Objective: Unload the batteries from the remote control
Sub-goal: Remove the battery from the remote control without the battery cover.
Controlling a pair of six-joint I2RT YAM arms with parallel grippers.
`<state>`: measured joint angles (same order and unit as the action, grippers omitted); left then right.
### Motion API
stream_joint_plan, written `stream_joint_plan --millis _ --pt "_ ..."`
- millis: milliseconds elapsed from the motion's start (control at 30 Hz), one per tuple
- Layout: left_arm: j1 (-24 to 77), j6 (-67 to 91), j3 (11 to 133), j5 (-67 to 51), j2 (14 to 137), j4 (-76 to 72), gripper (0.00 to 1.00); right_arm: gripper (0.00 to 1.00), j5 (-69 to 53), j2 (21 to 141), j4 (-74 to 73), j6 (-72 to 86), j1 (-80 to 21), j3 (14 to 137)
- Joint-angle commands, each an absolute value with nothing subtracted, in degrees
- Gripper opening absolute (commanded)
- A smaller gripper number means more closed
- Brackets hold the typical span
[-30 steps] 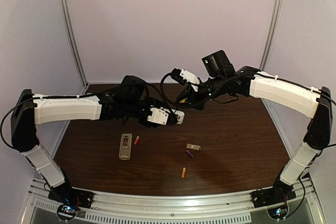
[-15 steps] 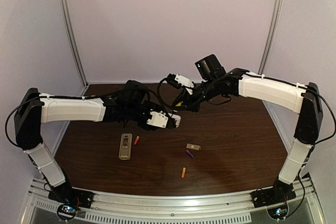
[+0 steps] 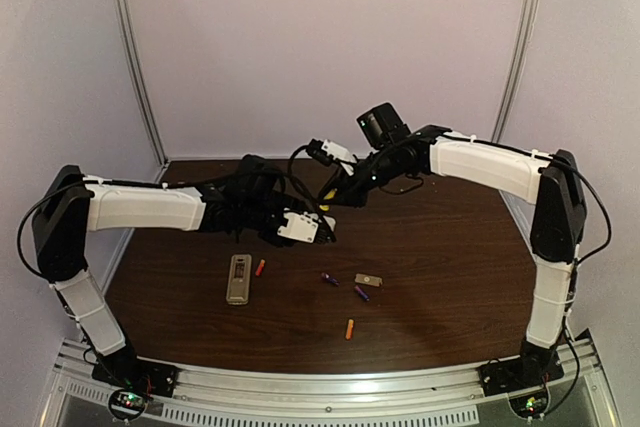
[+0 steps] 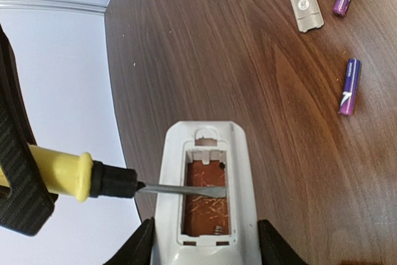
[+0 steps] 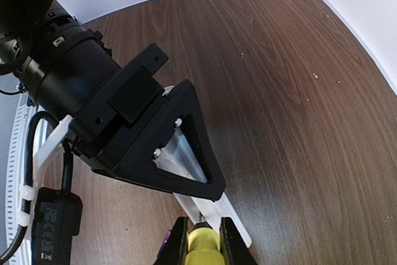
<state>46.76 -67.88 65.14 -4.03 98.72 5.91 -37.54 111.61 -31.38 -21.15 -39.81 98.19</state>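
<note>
At mid-frame in the top view, a purple battery [image 3: 328, 278] now lies on the table [image 3: 450, 297] just left of the grey cover plate [image 3: 368, 279]. That spot was bare half a second ago. The other purple battery [image 3: 360, 293] rests just below the plate, as before. The red battery [image 3: 260, 268] sits just beside the grey remote [image 3: 238, 278] at lower left. The orange battery [image 3: 349, 328] lies apart, nearest the bottom edge.

Left gripper [image 4: 206, 249]: jaws at medium width, clamped on the sides of the white remote [image 4: 240, 172], which is held above the table at bottom centre of the left wrist view. The battery bay [image 4: 205, 212] stands open. Only brown board and a spring contact show inside, and no cell remains in it.

Right gripper [image 5: 203, 240]: closed on the yellow-handled screwdriver [image 4: 59, 172]. The handle shows between the fingers at the bottom of the right wrist view, and the blade lies across the open bay.

Finding: the last cell has dropped out of the held remote, and four batteries are on the table. Unloading of this remote looks complete. Whether the grey remote's bay holds anything cannot be told from these views. Likely remaining work: withdraw the blade and set the remote down.
</note>
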Motion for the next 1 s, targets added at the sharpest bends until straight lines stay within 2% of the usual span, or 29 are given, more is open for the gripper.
stream_joint_plan --millis 0,300,967 --pt "47.17 -68.13 67.94 -8.94 98.73 -0.26 0.0 0.0 -36.47 113.87 -28.53 -21.39 -39.29 100.98" --pt "46.32 -65.77 66.52 -9.01 97.71 -1.28 0.0 0.0 -36.78 112.91 -28.55 -20.17 -39.27 101.32" --pt "46.32 -60.33 61.3 -7.82 92.7 -4.19 0.0 0.0 -34.21 101.75 -30.17 -18.08 -40.06 93.39"
